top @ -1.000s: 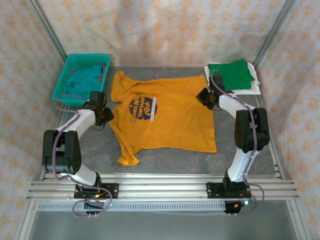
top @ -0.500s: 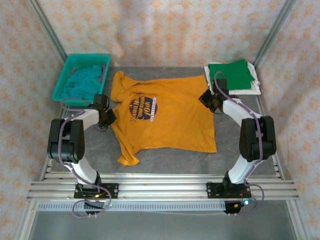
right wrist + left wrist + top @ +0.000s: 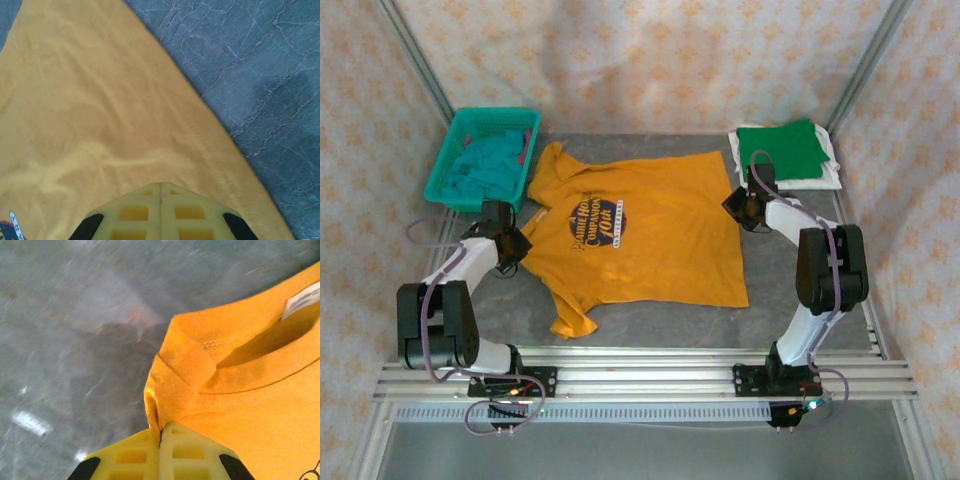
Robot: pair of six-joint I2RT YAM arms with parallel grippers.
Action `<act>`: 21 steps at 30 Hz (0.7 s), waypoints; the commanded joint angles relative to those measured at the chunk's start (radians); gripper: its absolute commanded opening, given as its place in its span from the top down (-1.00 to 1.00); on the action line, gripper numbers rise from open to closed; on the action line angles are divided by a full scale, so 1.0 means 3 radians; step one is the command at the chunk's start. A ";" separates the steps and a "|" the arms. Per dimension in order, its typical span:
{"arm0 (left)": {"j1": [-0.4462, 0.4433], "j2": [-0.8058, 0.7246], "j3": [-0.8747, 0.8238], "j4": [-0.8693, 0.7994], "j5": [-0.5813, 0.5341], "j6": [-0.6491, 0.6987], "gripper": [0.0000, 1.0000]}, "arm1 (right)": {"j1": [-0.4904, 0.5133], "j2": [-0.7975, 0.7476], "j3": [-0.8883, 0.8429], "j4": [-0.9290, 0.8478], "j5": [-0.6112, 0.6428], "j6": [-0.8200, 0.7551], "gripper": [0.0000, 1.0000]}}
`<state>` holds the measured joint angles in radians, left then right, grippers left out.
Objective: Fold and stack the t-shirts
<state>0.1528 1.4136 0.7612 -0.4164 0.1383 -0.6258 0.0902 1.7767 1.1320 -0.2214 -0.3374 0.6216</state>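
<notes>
Teal mesh basket (image 3: 500,113) at far-left corner of grey marbled table (image 3: 650,325); patterned fabric walls (image 3: 650,60) around; aluminium rail (image 3: 640,375) along near edge

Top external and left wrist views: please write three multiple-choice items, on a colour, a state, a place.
1. The basket is: A teal; B red; C black.
2. The left end effector is: A open; B shut on the orange t-shirt; C shut on the basket.
3. The green t-shirt lies: A in the basket; B on the white t-shirt; C under the orange t-shirt.
Answers: 1 A, teal walls; 2 B, it pinches cloth by the collar; 3 B, white edges show beneath it.
</notes>
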 commanded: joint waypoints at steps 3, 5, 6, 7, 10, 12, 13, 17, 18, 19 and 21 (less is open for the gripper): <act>0.0017 -0.0226 -0.0339 -0.0170 -0.0035 -0.0356 1.00 | -0.0028 0.0046 0.0073 -0.0030 0.0133 0.0040 1.00; 0.0017 -0.0292 -0.0419 -0.0143 -0.0061 -0.0399 0.93 | -0.0026 0.0055 0.0091 -0.0026 0.0138 0.0014 1.00; 0.0013 -0.0313 -0.0425 -0.0136 -0.0063 -0.0395 0.76 | -0.0025 0.0055 0.0094 -0.0018 0.0126 -0.0006 1.00; 0.0006 -0.0366 -0.0402 -0.0163 -0.0132 -0.0389 0.68 | -0.0025 0.0065 0.0119 -0.0004 0.0092 -0.0049 1.00; -0.0192 -0.0629 -0.0205 -0.0341 -0.0640 -0.0252 0.57 | 0.0085 0.0100 0.0333 -0.0166 0.0094 -0.0363 1.00; -0.0387 -0.0676 0.0077 -0.0448 -0.0920 -0.0086 0.52 | 0.0231 0.0185 0.0622 -0.0462 0.0281 -0.0629 1.00; -0.0505 -0.0641 0.0247 -0.0494 -0.1020 -0.0006 0.52 | 0.0307 0.0252 0.0776 -0.0586 0.0376 -0.0747 1.00; -0.0968 -0.0002 0.1144 -0.0577 -0.1096 0.0448 0.47 | 0.0494 0.0573 0.1309 -0.0831 0.0656 -0.0858 1.00; -0.1067 0.0240 0.1394 -0.0677 -0.1142 0.0503 0.50 | 0.0506 0.0677 0.1435 -0.0869 0.0731 -0.0839 1.00; -0.1138 0.0529 0.1663 -0.0761 -0.1152 0.0530 0.52 | 0.0503 0.0806 0.1614 -0.0955 0.0764 -0.0811 1.00; -0.1186 0.0971 0.2033 -0.0762 -0.1037 0.0488 0.53 | 0.0507 0.1067 0.1956 -0.1126 0.0789 -0.0783 1.00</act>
<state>-0.1802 1.5547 1.2942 -0.5671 -0.1360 -0.5365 0.2554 2.0045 1.6279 -0.4389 -0.1856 0.4133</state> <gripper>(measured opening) 0.235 0.045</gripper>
